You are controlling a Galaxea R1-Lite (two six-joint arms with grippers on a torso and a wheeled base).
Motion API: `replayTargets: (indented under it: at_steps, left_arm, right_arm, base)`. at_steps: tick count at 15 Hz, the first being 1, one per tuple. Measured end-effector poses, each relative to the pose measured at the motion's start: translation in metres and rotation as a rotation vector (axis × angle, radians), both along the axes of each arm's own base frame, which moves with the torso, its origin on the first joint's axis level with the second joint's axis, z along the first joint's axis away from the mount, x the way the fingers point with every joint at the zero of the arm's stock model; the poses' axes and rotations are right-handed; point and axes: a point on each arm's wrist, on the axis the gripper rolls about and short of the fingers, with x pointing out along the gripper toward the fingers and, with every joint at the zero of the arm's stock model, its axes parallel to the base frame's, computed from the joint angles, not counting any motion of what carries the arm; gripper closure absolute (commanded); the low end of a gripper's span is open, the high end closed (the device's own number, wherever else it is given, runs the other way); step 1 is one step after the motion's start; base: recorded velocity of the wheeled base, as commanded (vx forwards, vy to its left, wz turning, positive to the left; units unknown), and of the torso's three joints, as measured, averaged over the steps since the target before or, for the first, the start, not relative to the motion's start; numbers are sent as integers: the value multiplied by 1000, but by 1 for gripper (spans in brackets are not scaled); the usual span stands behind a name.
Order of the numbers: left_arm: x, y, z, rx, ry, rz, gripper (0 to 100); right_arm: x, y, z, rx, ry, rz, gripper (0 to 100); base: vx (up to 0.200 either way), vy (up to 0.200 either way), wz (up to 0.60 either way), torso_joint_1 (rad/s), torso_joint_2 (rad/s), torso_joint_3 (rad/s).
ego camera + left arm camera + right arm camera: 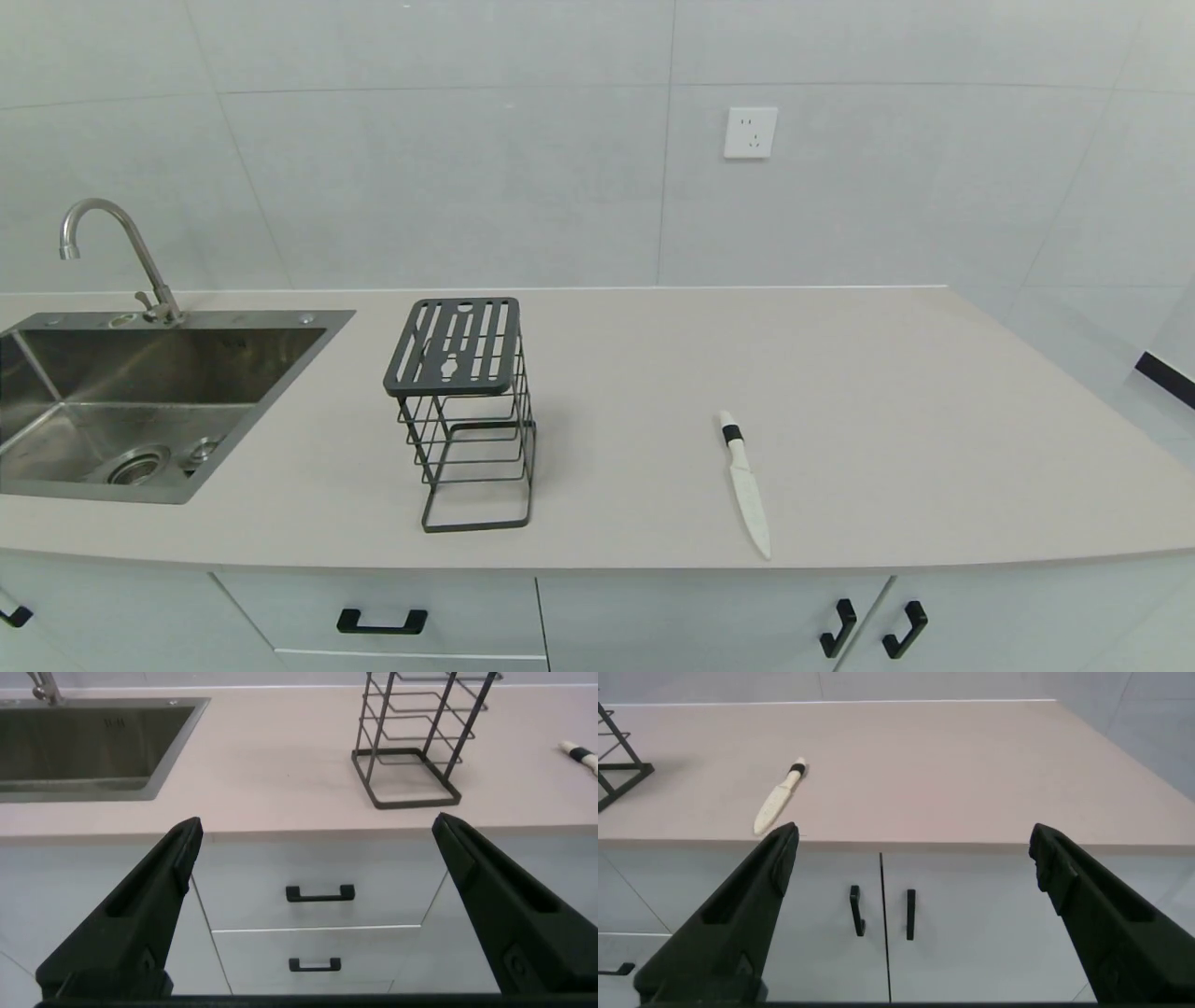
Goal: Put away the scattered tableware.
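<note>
Head camera overlooks the table [887,373]; wrist cameras sit low at six o'clock, facing twelve; all share the knife [744,481].

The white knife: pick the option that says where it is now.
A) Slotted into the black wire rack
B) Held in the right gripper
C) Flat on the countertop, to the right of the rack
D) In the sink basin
C: the knife lies flat on the bare countertop, well apart from the black wire rack and on its right side, near the counter's front edge.

One knife [744,481], one wire rack [455,347], one sink [233,318], one tap [146,262], one socket [750,132].
</note>
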Motion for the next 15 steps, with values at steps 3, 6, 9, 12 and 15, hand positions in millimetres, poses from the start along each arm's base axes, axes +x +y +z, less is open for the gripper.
replayTargets:
  at_steps: [3, 6, 9, 12, 15]
  left_arm:
    - [0, 0, 0, 0, 1, 1, 0]
    - [0, 0, 0, 0, 1, 2, 0]
    - [0, 0, 0, 0, 1, 2, 0]
    - [0, 0, 0, 0, 1, 2, 0]
    - [0, 0, 0, 0, 1, 2, 0]
  right_arm:
    - [0, 0, 0, 0, 1, 0, 0]
    - [0, 0, 0, 0, 1, 0, 0]
    - [0, 0, 0, 0, 1, 0, 0]
    - [0, 0, 0, 0, 1, 0, 0]
    - [0, 0, 0, 0, 0, 0, 0]
  base:
    - [0, 0, 0, 51, -95, -45]
    - [0, 0, 0, 0, 0, 0]
    - [0, 0, 0, 0, 0, 0]
    - [0, 0, 0, 73, -2, 67]
    - [0, 0, 0, 274, -7, 255]
